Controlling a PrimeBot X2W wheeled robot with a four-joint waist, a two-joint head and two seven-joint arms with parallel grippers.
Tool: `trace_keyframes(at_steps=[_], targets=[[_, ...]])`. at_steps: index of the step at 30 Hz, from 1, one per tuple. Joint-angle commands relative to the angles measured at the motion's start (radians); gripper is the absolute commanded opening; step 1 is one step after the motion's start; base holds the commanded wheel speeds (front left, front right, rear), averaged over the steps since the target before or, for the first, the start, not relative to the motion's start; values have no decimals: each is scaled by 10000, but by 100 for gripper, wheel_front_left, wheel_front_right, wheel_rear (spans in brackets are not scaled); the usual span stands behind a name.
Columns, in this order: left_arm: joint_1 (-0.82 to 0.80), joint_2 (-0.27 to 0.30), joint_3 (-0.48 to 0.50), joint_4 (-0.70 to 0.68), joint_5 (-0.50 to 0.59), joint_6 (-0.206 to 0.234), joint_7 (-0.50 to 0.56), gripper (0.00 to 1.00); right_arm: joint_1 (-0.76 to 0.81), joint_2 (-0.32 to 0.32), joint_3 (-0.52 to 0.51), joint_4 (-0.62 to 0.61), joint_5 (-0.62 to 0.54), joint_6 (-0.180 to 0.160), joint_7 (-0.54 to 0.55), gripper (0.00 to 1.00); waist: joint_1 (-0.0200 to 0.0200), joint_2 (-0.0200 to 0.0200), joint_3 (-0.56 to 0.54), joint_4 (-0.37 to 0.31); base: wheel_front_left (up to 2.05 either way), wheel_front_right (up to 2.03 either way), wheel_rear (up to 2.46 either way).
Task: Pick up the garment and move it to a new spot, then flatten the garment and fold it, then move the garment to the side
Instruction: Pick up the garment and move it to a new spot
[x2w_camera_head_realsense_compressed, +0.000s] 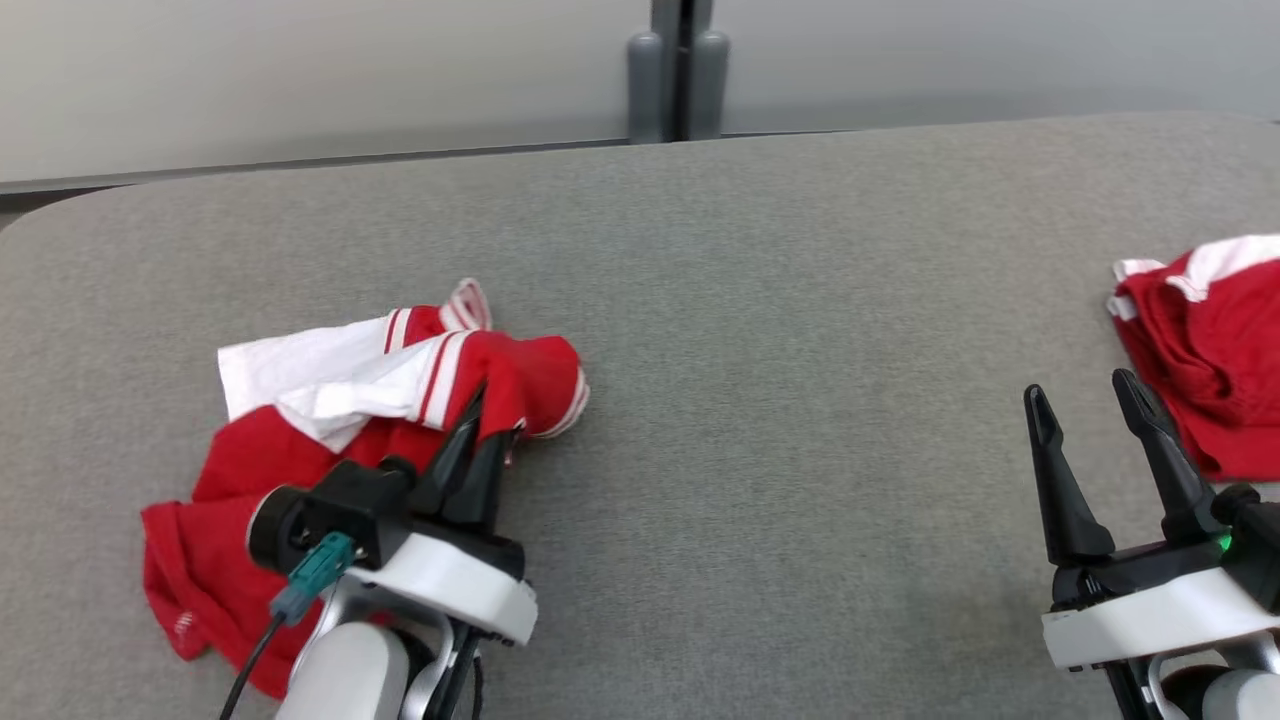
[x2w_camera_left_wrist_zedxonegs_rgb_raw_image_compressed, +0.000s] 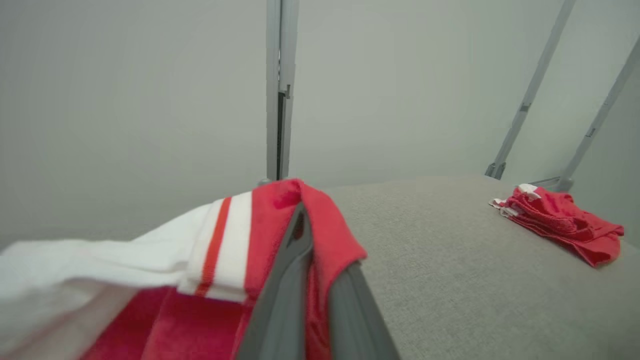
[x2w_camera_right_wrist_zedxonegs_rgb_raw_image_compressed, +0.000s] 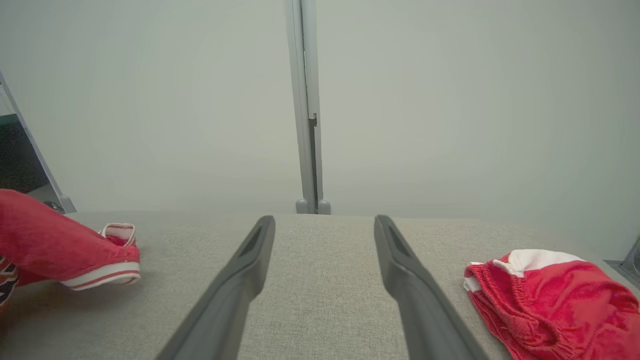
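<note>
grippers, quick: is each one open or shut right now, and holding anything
left gripper: closed on the red and white garment.
right gripper: open, holding nothing.

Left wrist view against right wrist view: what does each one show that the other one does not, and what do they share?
Left wrist view: the left gripper shut on a red fold of the garment, whose white part lies close at the left. Right wrist view: the right gripper, open over bare table. Shared: the garment, the second garment lying apart from it on the table, and the grey post behind.
</note>
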Motion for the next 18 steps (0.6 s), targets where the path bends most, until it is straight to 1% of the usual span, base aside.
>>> trace_keyframes(at_steps=[1, 5, 6, 7, 12, 13, 14, 15, 18], targets=[[-452, 22, -295, 11, 38, -109, 50, 0, -83, 54, -19, 40, 35, -4, -115, 100, 0, -1, 178, -840, 0, 0, 0], [-1274, -13, -1150, 304, 35, -266, 151, 0, -238, 206, -92, 127, 132, -3, -297, 100, 0, -1, 606, -1660, 0, 0, 0], [-1764, -24, -1523, 426, 48, -318, 194, 0, -300, 294, -97, 204, 151, -3, -400, 100, 0, -1, 914, -2051, 0, 0, 0], [-1981, -20, -1693, 495, -8, -326, 206, 0, -326, 335, -83, 256, 181, -3, -473, 100, 0, -1, 1068, -2235, 0, 0, 0], [-2776, -28, -2728, 977, -358, -399, 167, 0, -510, 510, -120, 527, 298, -3, -793, 100, 0, -1, 1725, -2835, 0, 0, 0], [-2879, -20, -2867, 1121, -432, -374, 188, 6, -545, 548, -97, 587, 330, -3, -861, 100, 0, -1, 1829, -2905, 0, 0, 0], [-2981, -18, -2979, 1286, -381, -295, 218, 57, -592, 570, -71, 646, 343, -3, -929, 100, 0, -1, 1917, -2952, 0, 0, 0], [-3048, -27, -3101, 1428, -399, -300, 184, 100, -644, 591, -72, 709, 346, -3, -996, 100, 0, -1, 1979, -2980, 0, 0, 0], [-3198, -31, -3419, 1730, -274, -334, 74, 100, -727, 618, -108, 877, 341, -4, -1157, 100, 0, -1, 2068, -2906, 0, 0, 0]])
